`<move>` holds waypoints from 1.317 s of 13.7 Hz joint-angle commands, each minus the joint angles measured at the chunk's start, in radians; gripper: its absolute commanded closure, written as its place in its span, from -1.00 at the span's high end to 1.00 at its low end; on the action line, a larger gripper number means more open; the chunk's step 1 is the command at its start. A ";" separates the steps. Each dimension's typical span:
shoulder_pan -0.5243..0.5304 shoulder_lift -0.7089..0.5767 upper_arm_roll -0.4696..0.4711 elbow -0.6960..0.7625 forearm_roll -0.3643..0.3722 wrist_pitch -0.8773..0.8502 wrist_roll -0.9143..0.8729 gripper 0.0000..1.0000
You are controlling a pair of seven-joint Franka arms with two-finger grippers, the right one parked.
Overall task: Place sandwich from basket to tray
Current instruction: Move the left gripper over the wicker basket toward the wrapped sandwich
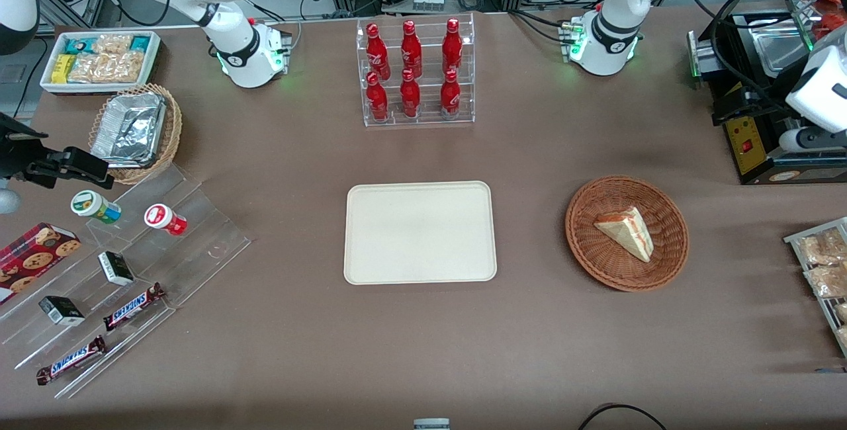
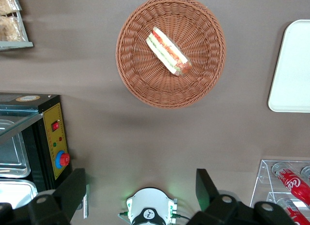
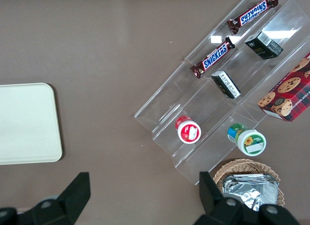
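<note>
Only overhead: gripper [image 2: 140, 186] agape, sandwich [image 2: 168, 51] filling.

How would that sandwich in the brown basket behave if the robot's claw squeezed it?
The sandwich is probably soft: pale bread over thin filling layers, so it may squash or slide apart. As a small wedge it looks light. It rests on its edge in the basket, but it should not roll. The gripper hangs open above the table, away from the basket.
</note>
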 commanded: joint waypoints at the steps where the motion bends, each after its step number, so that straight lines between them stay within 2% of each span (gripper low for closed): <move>1: -0.012 -0.022 0.008 -0.002 0.000 -0.009 0.007 1.00; 5: -0.010 0.016 0.010 -0.010 0.003 0.032 -0.005 1.00; 7: -0.009 0.051 0.010 -0.036 0.003 0.090 -0.116 1.00; 13: -0.015 0.076 0.006 -0.276 0.002 0.406 -0.399 1.00; 16: -0.064 0.111 0.003 -0.367 0.003 0.561 -0.615 1.00; 18: -0.083 0.116 0.003 -0.437 0.005 0.649 -0.642 1.00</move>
